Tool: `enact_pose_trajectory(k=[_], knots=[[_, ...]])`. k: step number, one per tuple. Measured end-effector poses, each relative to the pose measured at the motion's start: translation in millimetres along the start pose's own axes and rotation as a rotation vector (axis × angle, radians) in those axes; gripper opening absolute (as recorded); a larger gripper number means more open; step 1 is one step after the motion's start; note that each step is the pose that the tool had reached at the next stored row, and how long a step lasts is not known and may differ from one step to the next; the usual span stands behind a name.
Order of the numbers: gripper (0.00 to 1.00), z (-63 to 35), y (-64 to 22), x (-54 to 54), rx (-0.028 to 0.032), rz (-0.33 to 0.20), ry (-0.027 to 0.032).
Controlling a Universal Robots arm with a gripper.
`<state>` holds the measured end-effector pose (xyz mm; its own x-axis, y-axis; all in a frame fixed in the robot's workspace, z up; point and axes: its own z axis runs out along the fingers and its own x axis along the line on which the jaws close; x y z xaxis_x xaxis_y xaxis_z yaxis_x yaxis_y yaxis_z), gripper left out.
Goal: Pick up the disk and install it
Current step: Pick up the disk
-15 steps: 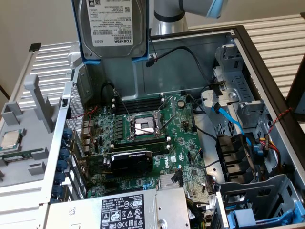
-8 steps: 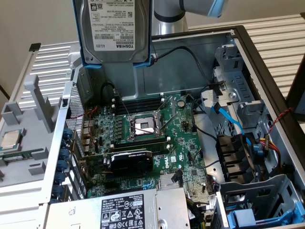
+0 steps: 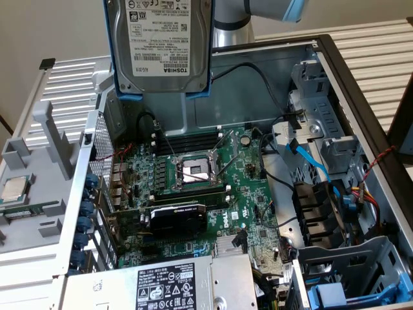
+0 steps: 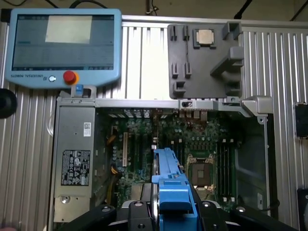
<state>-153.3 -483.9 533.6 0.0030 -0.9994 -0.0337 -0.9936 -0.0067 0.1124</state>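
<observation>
On a slatted table (image 3: 381, 51), an open computer case (image 3: 258, 97) is laid flat with its interior exposed upward. A grey power supply (image 3: 168, 284) with a black-and-white label is seated along the case's near edge in the exterior view. A green motherboard (image 3: 258, 206) is spread across the case floor. A blue-framed pendant (image 4: 62, 43) with a red button is set on the table just beside the case, next to the power supply end. A grey tray (image 3: 39, 161) is placed on the table outside the case wall, at the exterior view's left. A drive bay (image 3: 342, 294) holding blue plastic is found in the corner at the exterior view's lower right. The arm (image 3: 258, 8) is seen entering over the far wall. The disk (image 3: 162, 39), silver with a white label in a blue carrier, is held on edge in the air above the motherboard, its label turned toward the exterior view and its print upside down. The gripper (image 4: 175, 211) is clamped on the disk, one black finger (image 4: 137, 211) on each side of the carrier. A black graphics card (image 3: 177, 219) is slotted between socket and power supply. An empty socket (image 3: 193, 171) is located mid-board. A blue cable (image 3: 310, 158) is routed along the exterior view's right. A square silver chip (image 3: 16, 188) is rested in the tray.
</observation>
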Motion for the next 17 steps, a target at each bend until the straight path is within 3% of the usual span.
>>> enact_pose_trajectory(k=[3, 4, 8, 10, 17], knots=[[0.37, 0.0, -0.3, 0.1, -0.0001, 0.000, 0.0001], [0.37, -0.1, -0.8, 0.2, 0.0023, 0.000, 0.0001], [0.37, -0.8, -6.2, 0.7, 0.0360, -0.001, 0.0003], [0.37, -1.3, -9.6, 1.9, 0.0466, -0.002, 0.0003], [0.37, -3.6, -17.6, 16.0, 0.0492, -0.002, 0.0007]])
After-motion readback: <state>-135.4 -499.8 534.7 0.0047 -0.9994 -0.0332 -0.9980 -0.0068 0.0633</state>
